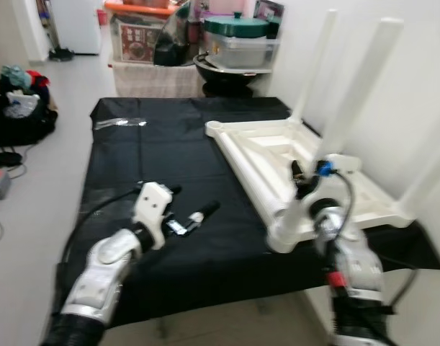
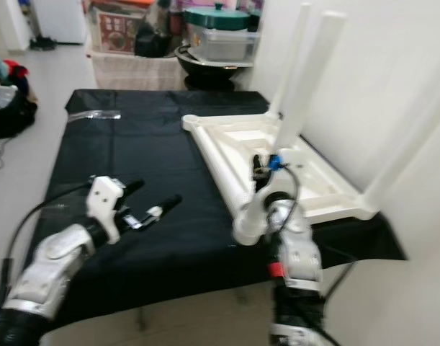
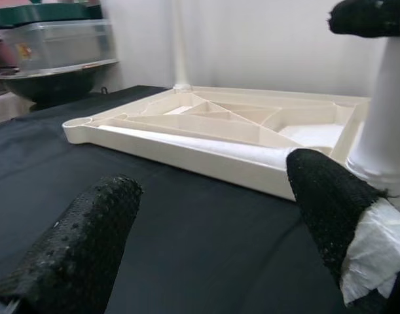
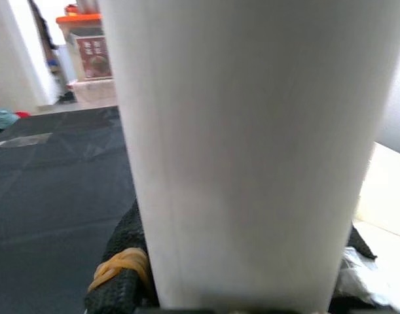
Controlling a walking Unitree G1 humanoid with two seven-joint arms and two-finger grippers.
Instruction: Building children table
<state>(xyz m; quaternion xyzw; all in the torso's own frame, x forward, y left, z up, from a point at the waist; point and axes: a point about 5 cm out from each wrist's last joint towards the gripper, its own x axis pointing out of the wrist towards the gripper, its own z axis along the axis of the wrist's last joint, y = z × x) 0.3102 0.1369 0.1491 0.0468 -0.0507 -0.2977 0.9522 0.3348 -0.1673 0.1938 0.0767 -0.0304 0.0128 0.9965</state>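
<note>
The children's table (image 1: 277,155) lies upside down on a black cloth (image 1: 162,180) that covers a low surface, over toward the right side and close to a white wall (image 1: 414,86). It is white plastic: a rectangular top with a raised rim and diagonal ribs that split its underside into triangular cells. One round white leg stands upright from its far-right part, and a second slants out of the near-right corner, blurred. At the near-left corner a third leg (image 4: 252,150) stands upright in the right gripper (image 2: 266,176), whose black fingers are closed around it just above the socket — the right wrist view shows the white tube pressed between the pads, with a yellow rubber band on one finger.

The left gripper (image 1: 194,209) hovers over the bare cloth, well apart from the table, its two fingers spread wide and holding nothing; one fingertip (image 3: 337,216) has white tape wrapped below it.

Behind the cloth, on a low shelf, sits a clear plastic storage box (image 1: 241,50) with a dark green lid (image 1: 238,27) — what is inside it cannot be made out. Beside it is a black bowl-shaped pan (image 1: 227,72), and further left a box with an orange lid (image 1: 137,29). A small clear plastic bag (image 1: 119,123) lies on the far-left part of the cloth. On the floor at the left is a dark bag heaped with clothes (image 1: 18,101).
</note>
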